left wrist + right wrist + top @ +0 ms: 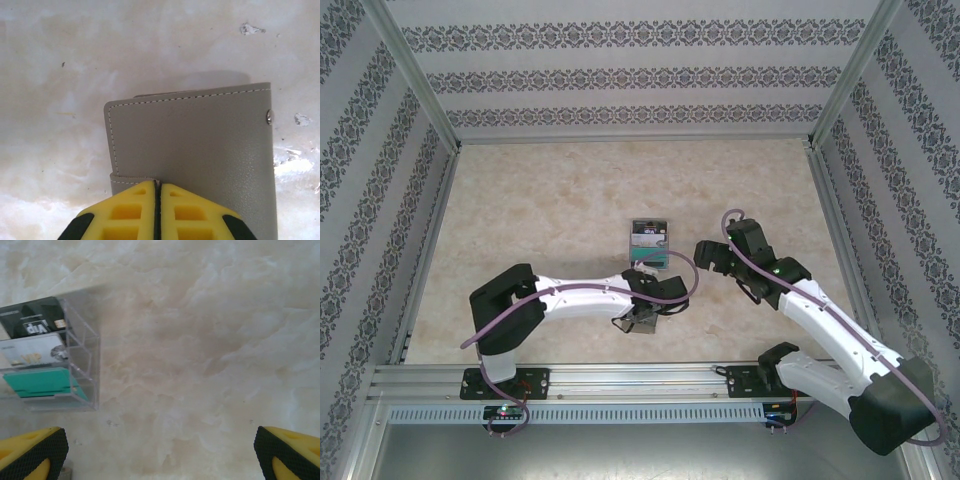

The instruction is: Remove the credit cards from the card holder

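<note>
The card holder (200,145), a flat grey wallet with pale stitching and a snap stud, lies folded shut and casts a shadow on the table beyond it. My left gripper (158,184) is shut, its yellow fingertips at the end of the strap flap on the holder's face; from above it (638,318) sits at the front middle. Credit cards stand in a clear tiered box (86,357): a dark one (35,320), a pale grey one (35,352) and a teal one (42,382). My right gripper (705,252) hovers open right of that box, nothing between its fingers (30,452).
The clear box (648,240) stands mid-table, just beyond the left wrist. The marbled tabletop (540,210) is walled by patterned panels and metal posts on three sides. An aluminium rail (640,378) carries both arm bases along the near edge.
</note>
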